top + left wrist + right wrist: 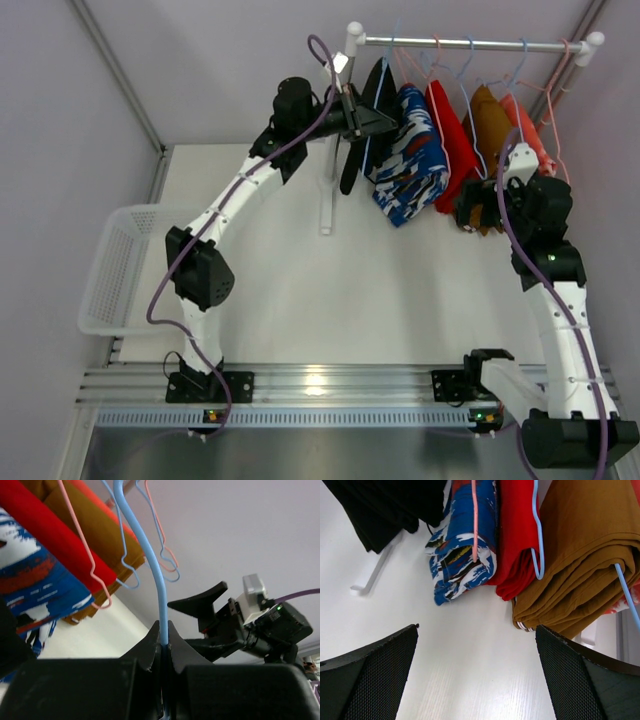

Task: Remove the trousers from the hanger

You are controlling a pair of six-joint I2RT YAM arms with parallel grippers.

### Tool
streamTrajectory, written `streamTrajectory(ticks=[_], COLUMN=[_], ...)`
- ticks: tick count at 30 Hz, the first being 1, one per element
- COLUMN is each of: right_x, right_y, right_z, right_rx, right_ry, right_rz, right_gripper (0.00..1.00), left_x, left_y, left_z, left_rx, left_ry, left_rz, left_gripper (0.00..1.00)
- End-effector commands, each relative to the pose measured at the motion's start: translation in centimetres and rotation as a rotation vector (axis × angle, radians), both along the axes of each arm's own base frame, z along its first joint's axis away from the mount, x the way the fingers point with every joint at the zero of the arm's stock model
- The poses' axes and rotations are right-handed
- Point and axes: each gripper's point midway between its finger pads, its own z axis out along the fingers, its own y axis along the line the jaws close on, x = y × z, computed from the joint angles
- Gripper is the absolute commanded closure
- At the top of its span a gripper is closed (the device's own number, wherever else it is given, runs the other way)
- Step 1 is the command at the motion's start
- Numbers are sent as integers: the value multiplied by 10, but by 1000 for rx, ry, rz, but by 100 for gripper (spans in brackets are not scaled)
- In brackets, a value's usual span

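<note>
Black trousers (349,170) just beside left hand (380,122)

Light was bright and even, coming from overhead; the white surface (300,300) carried only faint, soft shadows. A small glare spot sat on the metal rail (318,385). In the left wrist view the left claw (163,629) and the blue hanger (149,555) it pinched looked slightly soft, close to the lens
</note>
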Motion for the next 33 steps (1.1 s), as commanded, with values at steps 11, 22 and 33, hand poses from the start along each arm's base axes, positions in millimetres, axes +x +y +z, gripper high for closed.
streamTrajectory(ticks=[11,22,33], right_x=[-32,-36,-44], right_y=[51,122,213], right_z=[101,164,210], right_rx=[316,796,1053], right_ry=[-217,-149,-26], right_rz=[186,400,593], right_gripper=[1,11,15], left_x=[-122,-173,-160], left_y=[47,70,93], left_z=[57,54,52], left_rx=[2,55,101], left_ry=[-289,-403,-387], left_rz=[49,199,349], left_gripper=[100,100,100])
